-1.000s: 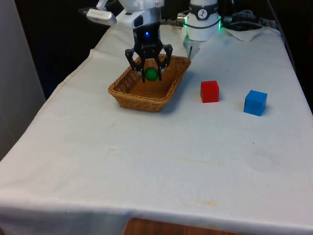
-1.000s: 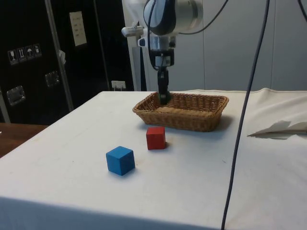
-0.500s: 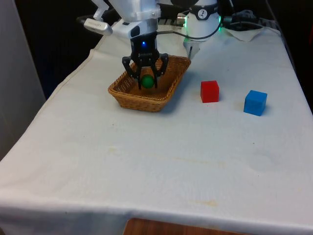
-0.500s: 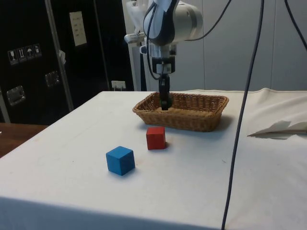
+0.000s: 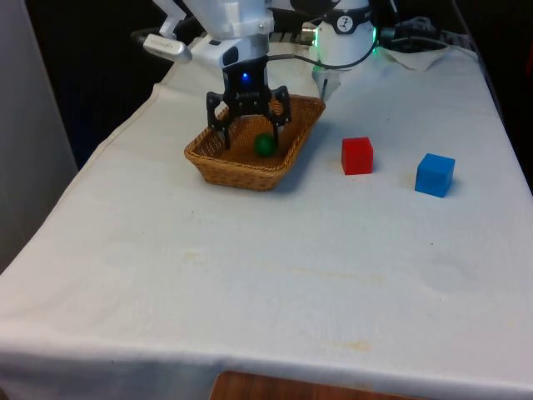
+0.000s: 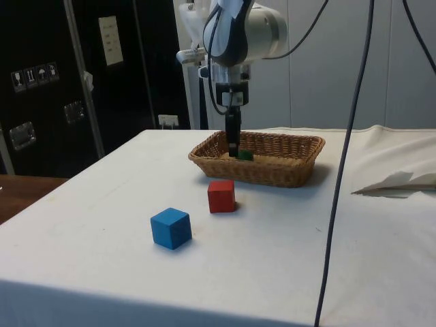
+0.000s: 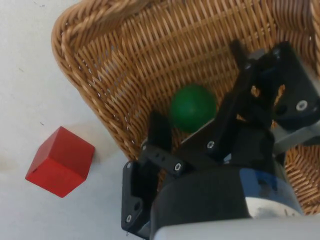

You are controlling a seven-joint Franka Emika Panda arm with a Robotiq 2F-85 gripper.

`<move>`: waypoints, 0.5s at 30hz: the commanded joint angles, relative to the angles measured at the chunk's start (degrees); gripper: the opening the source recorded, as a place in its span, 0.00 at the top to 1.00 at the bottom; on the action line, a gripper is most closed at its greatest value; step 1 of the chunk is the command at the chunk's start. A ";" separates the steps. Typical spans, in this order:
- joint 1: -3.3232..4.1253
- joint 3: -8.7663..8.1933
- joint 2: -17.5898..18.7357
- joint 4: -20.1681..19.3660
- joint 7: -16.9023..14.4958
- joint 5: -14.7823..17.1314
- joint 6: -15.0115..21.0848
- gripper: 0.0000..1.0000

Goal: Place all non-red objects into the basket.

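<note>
gripper (image 5: pixel 247 125) now spread wide, holds nothing | green ball (image 5: pixel 265 145) just dropped, lies inside basket (image 5: pixel 218 158) | blue cube (image 5: pixel 435 174) outside basket, next; red cube (image 5: pixel 357 156) stays

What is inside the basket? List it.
Inside the basket lies one green ball, released on the woven floor. The open pincer hangs just above it, and its fingers cover part of the floor.

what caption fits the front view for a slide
Open gripper above the basket, green ball inside; red cube and blue cube on the cloth.
</note>
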 commanded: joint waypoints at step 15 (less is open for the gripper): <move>0.40 -1.03 -3.04 -0.69 0.46 -1.20 -1.89 0.00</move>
